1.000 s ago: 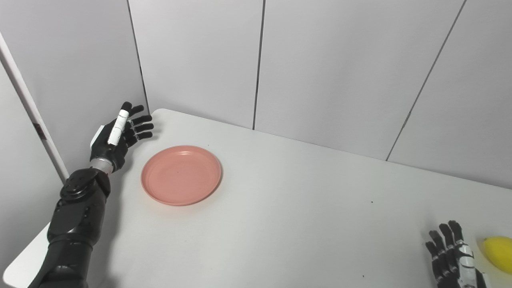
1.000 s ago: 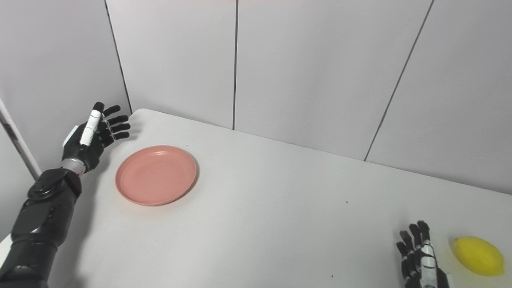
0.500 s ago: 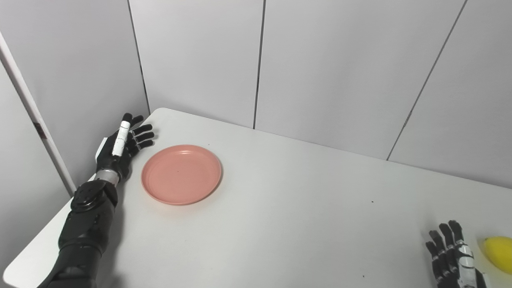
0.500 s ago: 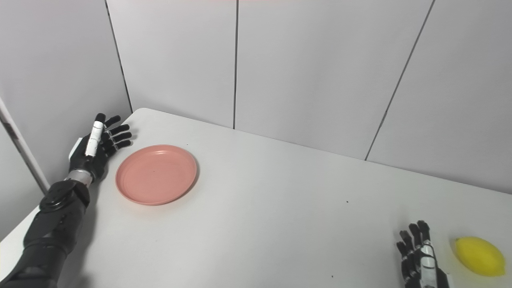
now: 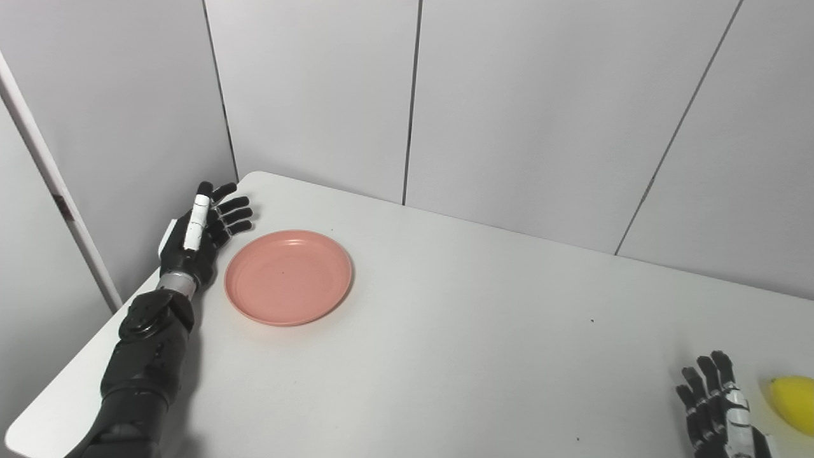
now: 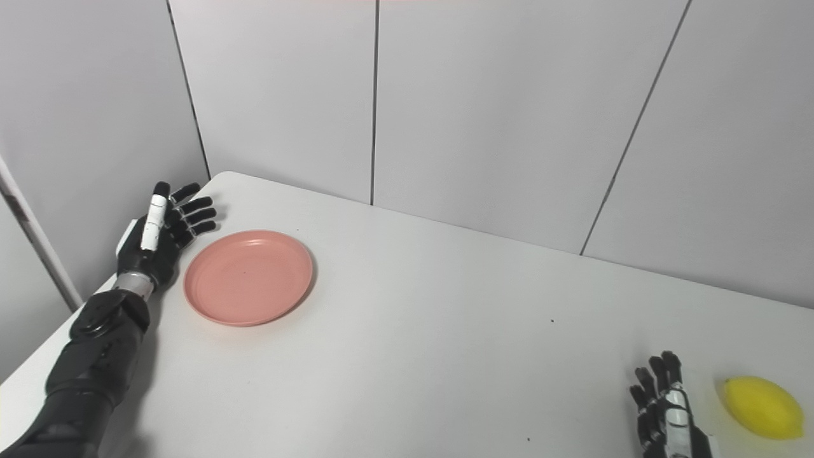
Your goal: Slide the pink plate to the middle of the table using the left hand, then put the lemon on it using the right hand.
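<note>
While the pink plate lies just right of the left robot hand, fingers spread, apparently untouched, holding nothing.

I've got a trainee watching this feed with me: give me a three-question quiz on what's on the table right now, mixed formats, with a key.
1. True or false: the lemon already lies on the pink plate.
2. Multiple choice: the left hand is
A) open, just beside the plate's left rim
B) shut on the plate
C) resting at the middle of the table
3. Fill in: the right hand waits open just to the ______ of the lemon in the picture.

Key: 1 false; 2 A; 3 left
</note>
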Robot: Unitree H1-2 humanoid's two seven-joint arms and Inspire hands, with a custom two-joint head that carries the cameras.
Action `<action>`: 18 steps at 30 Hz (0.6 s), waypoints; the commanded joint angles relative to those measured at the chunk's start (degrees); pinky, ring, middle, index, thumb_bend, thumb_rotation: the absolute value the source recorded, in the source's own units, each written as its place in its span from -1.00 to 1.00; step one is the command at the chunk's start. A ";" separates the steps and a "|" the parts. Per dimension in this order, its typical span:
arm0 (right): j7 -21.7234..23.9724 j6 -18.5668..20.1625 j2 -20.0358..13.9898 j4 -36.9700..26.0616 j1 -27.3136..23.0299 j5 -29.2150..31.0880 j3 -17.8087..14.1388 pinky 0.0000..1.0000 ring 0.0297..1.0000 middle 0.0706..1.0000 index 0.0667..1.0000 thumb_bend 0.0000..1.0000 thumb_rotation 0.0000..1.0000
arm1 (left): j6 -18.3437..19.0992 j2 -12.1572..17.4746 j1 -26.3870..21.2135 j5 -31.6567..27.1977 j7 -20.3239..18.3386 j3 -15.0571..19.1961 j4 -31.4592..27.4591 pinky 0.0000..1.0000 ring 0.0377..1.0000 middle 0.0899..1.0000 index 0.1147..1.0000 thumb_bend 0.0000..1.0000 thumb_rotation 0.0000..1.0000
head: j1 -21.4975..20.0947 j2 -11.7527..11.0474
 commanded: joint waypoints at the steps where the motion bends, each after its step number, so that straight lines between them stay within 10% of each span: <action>1: -0.02 -0.55 2.09 2.49 3.92 0.63 0.93 1.00 0.96 1.00 1.00 0.18 0.77 | 0.95 0.37 -0.25 -0.73 -1.48 -0.52 -1.95 0.36 0.35 0.31 0.46 0.95 0.55 | -0.17 0.14; 18: -1.01 0.56 2.45 1.85 3.91 0.30 1.59 1.00 0.94 1.00 1.00 0.23 0.67 | 6.24 -1.09 3.85 -0.07 -1.72 -3.54 -11.67 0.29 0.32 0.26 0.46 0.85 0.57 | -0.53 0.08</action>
